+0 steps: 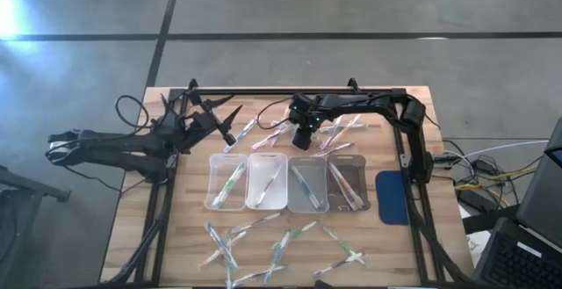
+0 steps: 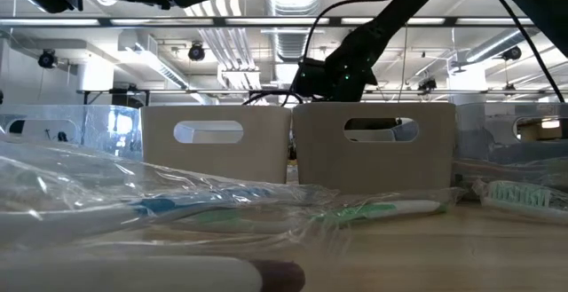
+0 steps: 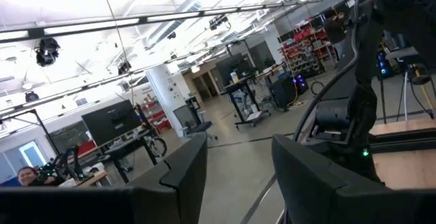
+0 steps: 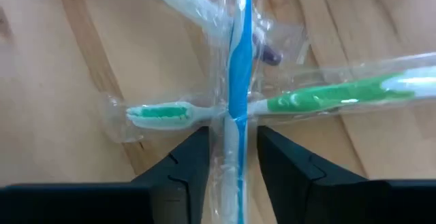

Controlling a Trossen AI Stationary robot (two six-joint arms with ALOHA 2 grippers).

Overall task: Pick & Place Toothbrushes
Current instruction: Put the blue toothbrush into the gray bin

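Observation:
Several wrapped toothbrushes lie on the wooden table, some in a far pile [image 1: 338, 131] and more near the front edge [image 1: 281, 241]. My right gripper [image 1: 301, 138] points down over the far pile. In the right wrist view its fingers [image 4: 197, 149] stand on either side of a blue toothbrush [image 4: 238, 67] in clear wrap. That toothbrush lies across a green one [image 4: 327, 94]. My left gripper [image 1: 230, 126] is raised at the far left, open [image 3: 238, 176] and with nothing between its fingers. My right gripper comes from above with one finger on each side of the blue toothbrush's wrapped handle [image 4: 235, 125], lying across it. The gap is close to the width of the wrap. I cannot tell whether the fingers touch the wrap. The toothbrush lies on the table and on the green one.
Four trays [image 1: 226, 203] stand in a row across the table's middle, each with toothbrushes inside. A blue pad [image 1: 392, 197] lies to the right of them. A black frame [image 1: 263, 91] runs along the far edge.

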